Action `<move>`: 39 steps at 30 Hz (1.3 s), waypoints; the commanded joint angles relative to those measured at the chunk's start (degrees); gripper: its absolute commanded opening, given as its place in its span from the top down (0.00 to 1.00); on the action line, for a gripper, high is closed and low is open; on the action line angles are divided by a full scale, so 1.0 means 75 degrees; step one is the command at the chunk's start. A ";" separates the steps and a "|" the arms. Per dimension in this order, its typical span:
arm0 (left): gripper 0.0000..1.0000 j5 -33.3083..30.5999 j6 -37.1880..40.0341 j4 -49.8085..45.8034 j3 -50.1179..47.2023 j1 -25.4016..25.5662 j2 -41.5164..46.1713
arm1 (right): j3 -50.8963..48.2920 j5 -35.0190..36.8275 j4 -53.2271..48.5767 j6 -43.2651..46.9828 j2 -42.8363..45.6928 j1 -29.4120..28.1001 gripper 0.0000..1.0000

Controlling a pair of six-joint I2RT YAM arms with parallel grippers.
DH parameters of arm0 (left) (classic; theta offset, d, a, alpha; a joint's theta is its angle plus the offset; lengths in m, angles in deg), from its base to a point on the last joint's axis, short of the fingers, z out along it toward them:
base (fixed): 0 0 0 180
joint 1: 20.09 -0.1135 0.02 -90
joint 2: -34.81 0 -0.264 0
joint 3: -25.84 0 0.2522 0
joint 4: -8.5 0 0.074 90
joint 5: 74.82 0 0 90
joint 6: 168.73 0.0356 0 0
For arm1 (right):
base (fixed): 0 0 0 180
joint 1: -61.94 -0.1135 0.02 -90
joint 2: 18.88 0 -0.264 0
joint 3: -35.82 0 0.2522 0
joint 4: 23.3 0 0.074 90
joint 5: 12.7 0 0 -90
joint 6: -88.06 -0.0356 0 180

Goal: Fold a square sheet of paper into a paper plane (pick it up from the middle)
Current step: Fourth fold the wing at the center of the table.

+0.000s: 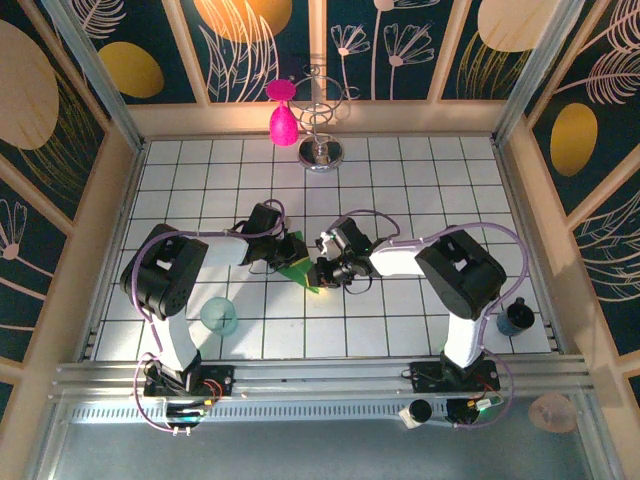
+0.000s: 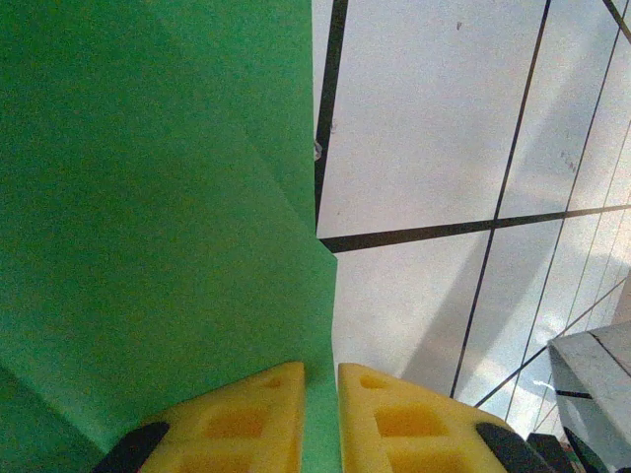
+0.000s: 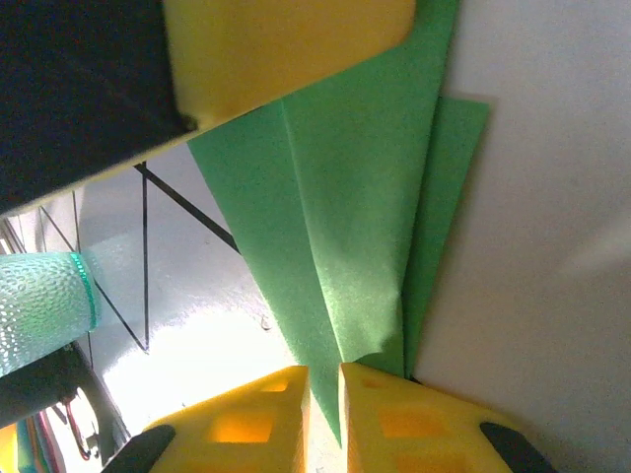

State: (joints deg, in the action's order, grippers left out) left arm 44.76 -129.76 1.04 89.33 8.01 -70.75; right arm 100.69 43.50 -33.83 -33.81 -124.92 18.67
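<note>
From the top external view, the two arms are reaching inward and meeting over the middle of the white tiled table. A thin bright green paper, folded into a narrow pointed wedge, is sitting between the left gripper and the right gripper, both touching it. A small translucent teal round cup is standing near the left arm's base, well apart from the green paper. A pink teardrop-shaped object is hanging beside a wire stand at the far edge, and a dark cup is standing at the right side.

In the left wrist view, the left gripper is pinching the green paper: its yellow foam fingers are standing almost together, with the paper's edge running down into the thin gap.

In the right wrist view, the right gripper is likewise nipping the green paper at its narrow end, the jaws nearly together around the layers. A yellow pad of the left gripper is covering the wide end, and the teal cup is showing at the left edge
</note>
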 commanded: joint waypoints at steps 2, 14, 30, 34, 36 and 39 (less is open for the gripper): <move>0.82 0.0089 0.0135 0.0003 0.0042 0.0013 0.0132 | 0.0049 -0.0007 -0.0210 0.0148 -0.0246 -0.0067 0.83; 0.82 -0.0356 0.0475 0.0190 -0.0297 -0.0736 0.1299 | -0.0046 0.0675 -0.1241 0.0885 0.0133 0.0120 0.86; 0.83 0.0363 0.0272 0.0970 -0.0536 -0.0368 0.0744 | 0.0061 0.0593 -0.1191 0.0782 -0.0025 0.0120 0.86; 0.84 0.0020 0.0244 0.0505 -0.0307 -0.0343 0.0388 | 0.0033 0.0605 -0.1189 0.0760 -0.0037 0.0120 0.86; 0.85 -0.0181 0.0252 0.0363 -0.0268 -0.0346 0.0268 | 0.0012 0.0605 -0.1180 0.0747 -0.0010 0.0120 0.86; 0.85 -0.0264 0.0197 0.0342 -0.0262 -0.0347 0.0177 | -0.0018 0.0605 -0.1178 0.0723 0.0038 0.0126 0.86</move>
State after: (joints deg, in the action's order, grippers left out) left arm 44.26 -127.62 5.04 86.12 5.43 -68.41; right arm 100.97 44.90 -37.55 -28.85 -124.15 19.11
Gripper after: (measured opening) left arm 0.149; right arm 0.143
